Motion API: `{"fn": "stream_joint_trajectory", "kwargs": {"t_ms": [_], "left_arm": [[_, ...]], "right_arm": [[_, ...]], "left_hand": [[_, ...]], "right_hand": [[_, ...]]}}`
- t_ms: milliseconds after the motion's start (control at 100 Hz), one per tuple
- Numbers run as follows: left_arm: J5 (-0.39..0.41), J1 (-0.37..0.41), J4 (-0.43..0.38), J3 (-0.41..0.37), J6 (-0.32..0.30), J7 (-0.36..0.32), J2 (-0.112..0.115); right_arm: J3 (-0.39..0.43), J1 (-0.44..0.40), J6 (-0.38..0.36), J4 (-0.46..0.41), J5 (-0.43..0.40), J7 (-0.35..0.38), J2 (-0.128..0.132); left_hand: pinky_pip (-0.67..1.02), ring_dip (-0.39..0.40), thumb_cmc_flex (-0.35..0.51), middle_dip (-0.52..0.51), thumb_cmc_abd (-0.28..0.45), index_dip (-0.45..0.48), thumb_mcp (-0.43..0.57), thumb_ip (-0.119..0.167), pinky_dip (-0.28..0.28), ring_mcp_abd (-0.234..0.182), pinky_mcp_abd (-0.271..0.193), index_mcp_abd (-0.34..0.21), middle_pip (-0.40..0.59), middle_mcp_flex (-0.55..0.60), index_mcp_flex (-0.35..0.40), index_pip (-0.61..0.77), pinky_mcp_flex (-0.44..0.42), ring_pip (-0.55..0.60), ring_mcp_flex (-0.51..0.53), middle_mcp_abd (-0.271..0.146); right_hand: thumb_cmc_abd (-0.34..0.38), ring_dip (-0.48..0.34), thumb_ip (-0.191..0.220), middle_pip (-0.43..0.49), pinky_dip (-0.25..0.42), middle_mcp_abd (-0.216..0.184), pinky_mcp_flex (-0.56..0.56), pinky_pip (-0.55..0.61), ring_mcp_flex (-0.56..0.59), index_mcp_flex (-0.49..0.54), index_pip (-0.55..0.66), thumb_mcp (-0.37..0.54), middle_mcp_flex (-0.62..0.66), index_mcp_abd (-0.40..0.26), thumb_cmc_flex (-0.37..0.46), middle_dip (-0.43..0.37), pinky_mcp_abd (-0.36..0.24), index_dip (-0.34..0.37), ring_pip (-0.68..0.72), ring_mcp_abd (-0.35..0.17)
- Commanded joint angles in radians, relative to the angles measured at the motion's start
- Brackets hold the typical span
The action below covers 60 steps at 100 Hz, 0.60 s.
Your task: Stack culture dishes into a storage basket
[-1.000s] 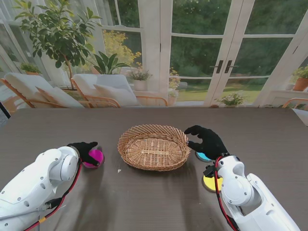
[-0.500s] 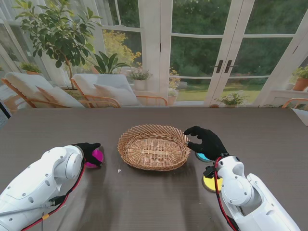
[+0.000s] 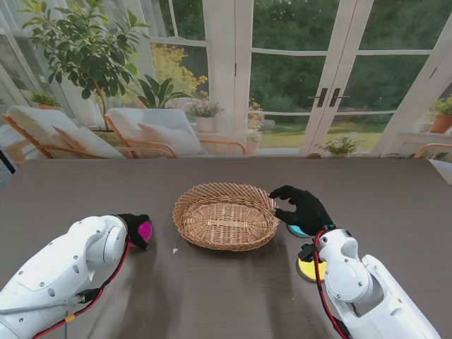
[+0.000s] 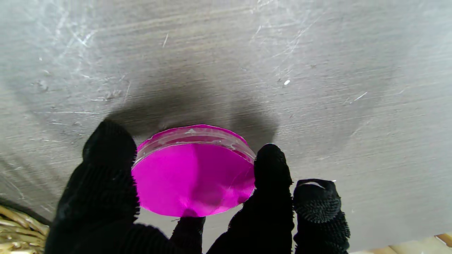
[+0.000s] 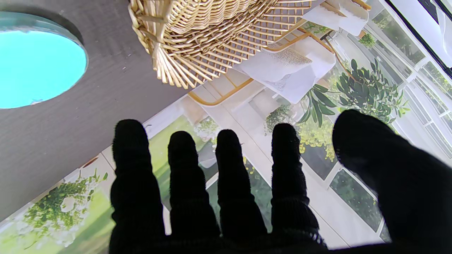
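1. Nearest of all, on the right, a yellow dish [image 3: 308, 268] lies flat on the dark table [image 3: 212, 296]. The robot's right arm hides part of it. Nobody is holding it.

2. A bit farther, on the left, the left hand [image 3: 134, 229] has its black fingers [image 4: 106, 169] wrapped around the edge of a pink dish [image 4: 192, 176]. The dish lies flat on the table. It is near the basket's left side, but not over it yet.

3. On the right, a blue dish [image 5: 35, 67] sits on the table beside the basket, partly under the right hand [image 3: 304, 207].

4. That right hand is spread wide, with all five fingers apart, and it holds nothing. It hovers by the basket's right rim.

5. In the middle, the wicker basket [image 3: 226, 215] has no dish in it that I can see.

6. So I think the job has only begun. The pink dish must go in first, then the blue and yellow ones have to be picked up and stacked on top.
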Motion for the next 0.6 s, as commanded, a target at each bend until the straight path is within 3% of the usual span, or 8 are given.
{"fn": "stream_joint_trajectory", "kwargs": {"t_ms": [0,160,170,180,190,230,350,590], "left_arm": [[-0.002,-0.002,0.005,0.007,0.008,-0.025,-0.002],[0.001,-0.005,0.012,0.027,0.023,-0.020,-0.002],[0.002,-0.005,0.013,0.028,0.024,-0.019,-0.002],[0.002,-0.005,0.013,0.029,0.024,-0.018,-0.002],[0.003,-0.005,0.014,0.030,0.025,-0.017,-0.002],[0.006,-0.005,0.016,0.034,0.027,-0.011,-0.002],[0.004,-0.006,0.023,0.047,0.036,0.010,-0.004],[0.016,0.023,0.026,0.038,0.046,0.099,-0.016]], "right_arm": [[-0.004,-0.003,-0.001,-0.001,-0.004,0.015,-0.001],[-0.004,-0.002,-0.002,0.001,-0.006,0.018,0.000],[-0.004,-0.002,-0.002,0.001,-0.006,0.018,0.000],[-0.004,-0.002,-0.002,0.001,-0.006,0.018,0.000],[-0.005,-0.002,-0.002,0.001,-0.006,0.018,0.000],[-0.005,-0.002,-0.002,0.001,-0.007,0.018,0.000],[-0.006,-0.002,-0.002,0.001,-0.007,0.018,0.000],[-0.007,-0.002,-0.002,0.002,-0.006,0.018,0.000]], "left_hand": [[0.084,0.021,0.025,0.041,-0.054,0.004,0.113,0.021,-0.010,-0.025,0.011,-0.001,0.027,0.056,-0.020,0.009,0.032,0.061,0.045,0.011],[0.130,0.029,0.043,0.106,-0.102,-0.002,0.293,0.012,-0.048,-0.072,0.000,-0.001,0.065,0.127,0.001,0.011,0.098,0.151,0.114,0.006],[0.130,0.029,0.043,0.106,-0.102,-0.002,0.293,0.012,-0.048,-0.072,0.000,-0.001,0.065,0.127,0.001,0.011,0.098,0.151,0.114,0.006],[0.135,0.027,0.042,0.111,-0.036,-0.003,0.192,-0.001,-0.054,-0.075,-0.001,-0.001,0.066,0.131,0.003,0.011,0.102,0.157,0.119,0.005],[0.145,0.023,0.082,0.121,-0.081,-0.004,0.221,0.016,-0.067,-0.081,-0.003,-0.002,0.069,0.142,0.008,0.012,0.112,0.168,0.129,0.005],[0.163,0.021,0.063,0.137,-0.118,-0.005,0.353,0.011,-0.082,-0.094,-0.005,-0.002,0.081,0.168,0.019,0.013,0.137,0.192,0.156,0.001],[0.213,-0.001,0.085,0.181,-0.149,0.013,0.471,0.002,-0.137,-0.116,-0.015,0.000,0.116,0.246,0.082,0.028,0.200,0.232,0.224,-0.020],[0.319,-0.044,0.113,0.233,-0.179,0.140,0.555,-0.009,-0.277,-0.156,-0.044,-0.026,0.180,0.376,0.254,0.135,0.324,0.281,0.354,-0.075]], "right_hand": [[0.003,0.006,0.002,-0.012,0.043,0.018,-0.239,-0.030,0.003,-0.009,-0.009,-0.065,-0.023,-0.023,-0.014,-0.014,0.006,0.010,-0.006,0.008],[-0.004,0.007,0.000,-0.011,0.045,0.017,-0.236,-0.028,0.005,-0.009,-0.008,-0.065,-0.026,-0.023,-0.011,-0.013,0.006,0.011,-0.005,0.009],[-0.003,0.007,0.000,-0.011,0.045,0.018,-0.235,-0.028,0.006,-0.009,-0.008,-0.065,-0.026,-0.024,-0.011,-0.013,0.006,0.011,-0.004,0.010],[-0.003,0.008,0.000,-0.011,0.045,0.018,-0.235,-0.028,0.006,-0.009,-0.008,-0.065,-0.026,-0.024,-0.011,-0.013,0.006,0.011,-0.004,0.010],[-0.004,0.008,0.000,-0.011,0.046,0.018,-0.235,-0.027,0.006,-0.009,-0.008,-0.065,-0.025,-0.023,-0.010,-0.013,0.006,0.011,-0.004,0.011],[-0.006,0.008,0.000,-0.011,0.046,0.018,-0.234,-0.027,0.007,-0.009,-0.008,-0.066,-0.026,-0.023,-0.010,-0.013,0.007,0.011,-0.002,0.010],[-0.007,0.010,-0.001,-0.010,0.048,0.018,-0.232,-0.025,0.008,-0.009,-0.007,-0.065,-0.026,-0.023,-0.009,-0.013,0.008,0.011,0.000,0.011],[-0.007,0.012,-0.002,-0.010,0.051,0.019,-0.231,-0.023,0.008,-0.008,-0.006,-0.065,-0.026,-0.022,-0.008,-0.013,0.009,0.012,0.003,0.012]]}}
